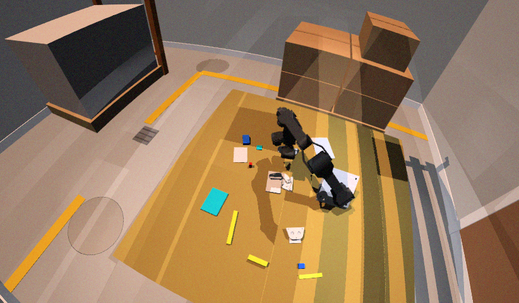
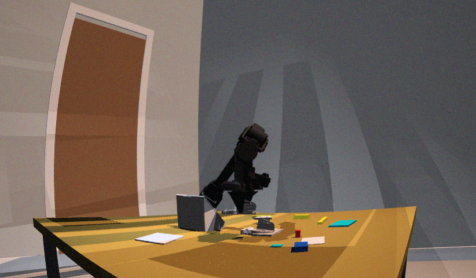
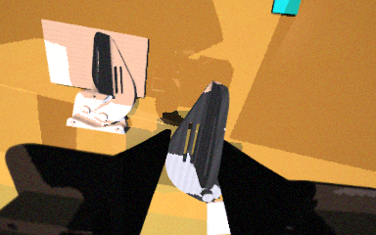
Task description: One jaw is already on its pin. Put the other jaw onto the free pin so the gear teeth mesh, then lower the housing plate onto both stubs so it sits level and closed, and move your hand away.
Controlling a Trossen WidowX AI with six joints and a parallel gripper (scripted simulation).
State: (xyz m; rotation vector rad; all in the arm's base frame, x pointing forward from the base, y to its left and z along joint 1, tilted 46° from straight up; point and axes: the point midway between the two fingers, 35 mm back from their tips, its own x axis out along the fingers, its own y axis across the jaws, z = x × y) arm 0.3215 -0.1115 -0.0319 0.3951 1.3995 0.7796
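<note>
My gripper [image 1: 288, 165] [image 3: 192, 138] is shut on a loose jaw [image 2: 249, 206] [image 3: 202, 142], held above the table. The jaw has a dark ridged side, a pale rounded end and two slots. In the wrist view the pale base [image 1: 273, 187] [image 2: 273, 233] [image 3: 70, 56] lies left of and beyond the held jaw, apart from it. The mounted jaw [image 1: 276, 175] [image 2: 265, 223] [image 3: 103, 64] sits on the base, beside small round features at its white end; which is the free pin is unclear. The white housing plate [image 1: 295, 233] with two holes lies apart on the table.
A red block [image 1: 250, 165] [image 2: 297, 233], a blue block [image 1: 245, 139] [image 2: 300, 246] and a pale square [image 1: 240, 154] [image 2: 313, 240] lie near the base. A white sheet [image 1: 326, 148] [image 2: 159, 237] lies near the arm. A cyan slab [image 1: 214, 201] and yellow bars [image 1: 232, 227] lie farther off.
</note>
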